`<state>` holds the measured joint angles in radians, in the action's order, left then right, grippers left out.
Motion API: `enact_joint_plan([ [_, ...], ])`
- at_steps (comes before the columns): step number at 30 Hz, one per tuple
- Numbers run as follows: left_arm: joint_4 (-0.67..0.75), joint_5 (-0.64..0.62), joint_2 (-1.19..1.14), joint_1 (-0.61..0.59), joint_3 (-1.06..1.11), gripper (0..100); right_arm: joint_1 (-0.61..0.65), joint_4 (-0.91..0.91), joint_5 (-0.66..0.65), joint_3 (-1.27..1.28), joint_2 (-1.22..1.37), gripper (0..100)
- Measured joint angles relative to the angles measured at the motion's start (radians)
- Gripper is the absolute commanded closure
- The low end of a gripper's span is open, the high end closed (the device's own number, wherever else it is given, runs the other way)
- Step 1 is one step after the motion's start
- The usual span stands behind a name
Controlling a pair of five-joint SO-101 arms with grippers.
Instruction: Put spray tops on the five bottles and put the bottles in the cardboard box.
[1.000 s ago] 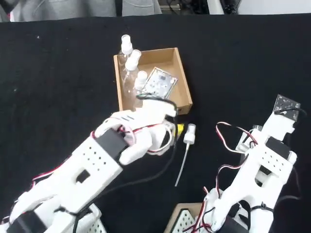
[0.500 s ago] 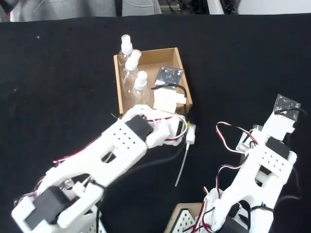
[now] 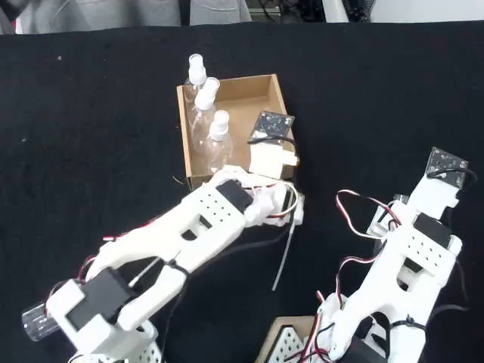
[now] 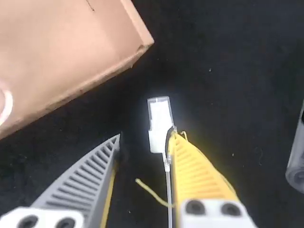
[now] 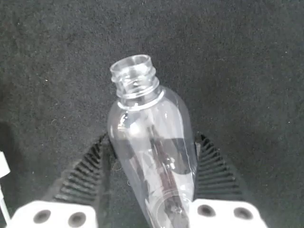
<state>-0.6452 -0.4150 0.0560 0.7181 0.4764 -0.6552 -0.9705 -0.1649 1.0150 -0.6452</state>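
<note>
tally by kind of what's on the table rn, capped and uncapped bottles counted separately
Bottles with spray tops on: 3
Bottles without tops: 2
Loose spray tops: 2
Cardboard box: 1
Total: 8

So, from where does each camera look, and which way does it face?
High view: fixed above, facing down on the table; both arms show.
Left wrist view: on the left arm, facing down past its open left tool at the spray top.
Right wrist view: on the right arm, facing down past the right tool, shut on a bottle.
Shared: high and left wrist views show the spray top beside the cardboard box.
</note>
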Motion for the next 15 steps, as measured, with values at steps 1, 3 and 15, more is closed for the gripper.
enact_joint_plan([
  [1, 0.005, 0.0, -0.005, 0.011, 0.0, 85, 0.0, 0.0, 0.0, 0.0, 0.0, 87.4],
  [3, 0.009, 0.0, -0.012, 0.031, 0.0, 85, 0.0, 0.0, 0.0, 0.0, 0.0, 87.4],
  [15, 0.009, 0.0, -0.184, 0.084, -0.101, 85, 0.0, 0.0, 0.0, 0.0, 0.0, 87.4],
])
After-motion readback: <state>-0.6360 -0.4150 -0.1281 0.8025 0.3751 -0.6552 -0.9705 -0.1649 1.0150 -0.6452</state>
